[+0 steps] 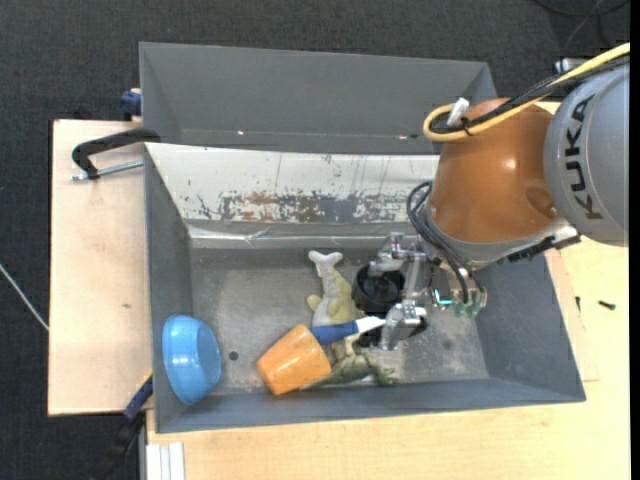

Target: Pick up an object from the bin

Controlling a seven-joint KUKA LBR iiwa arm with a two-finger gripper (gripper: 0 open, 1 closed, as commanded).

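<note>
My gripper (397, 288) is low in the bin's right half, open, with one finger (396, 251) toward the back and the other (403, 321) toward the front. A black round thing (373, 288) lies on the floor between the fingertips, slightly to their left. I cannot tell whether they touch it. A blue-and-white handle-shaped thing (343, 330) lies just left of the front finger. Its left end rests on an orange cup (293, 361) lying on its side. A pale beige figurine (330, 290) lies left of the black thing.
A blue bowl (190, 358) lies on its side in the front left corner. A greenish-grey lump (365, 371) lies by the front wall below the gripper. The arm's orange cover hangs over the bin's right back part.
</note>
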